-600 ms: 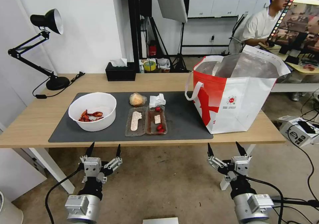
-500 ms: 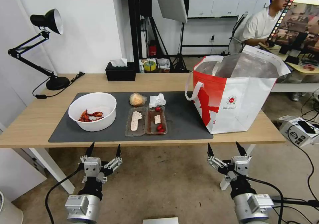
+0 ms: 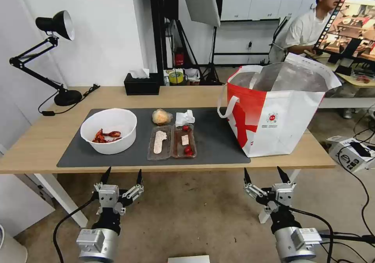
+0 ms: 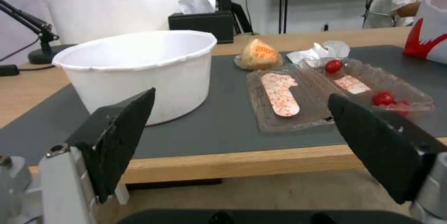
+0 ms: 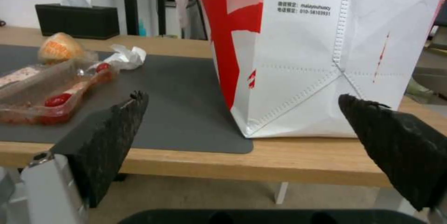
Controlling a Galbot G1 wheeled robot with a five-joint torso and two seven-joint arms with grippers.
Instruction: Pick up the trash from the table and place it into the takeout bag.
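Both grippers are held level in front of the near edge of the table [image 3: 47,138], fingers spread wide and holding nothing: the left gripper [image 3: 121,176] in front of the white bowl [image 3: 109,130], the right gripper [image 3: 266,175] in front of the takeout bag [image 3: 273,111]. The clear tray [image 3: 172,142], wrapped orange lump [image 3: 161,116] and crumpled tissue [image 3: 184,117] are lying on the grey mat [image 3: 218,142], between bowl and bag.

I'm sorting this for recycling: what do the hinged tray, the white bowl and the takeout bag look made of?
The hinged tray looks like thin clear plastic: the mat shows through it and its ribs glint. The white bowl seems matte white plastic or coated paper; the look leaves that open. The takeout bag appears to be stitched woven or non-woven fabric with a silver foil lining.
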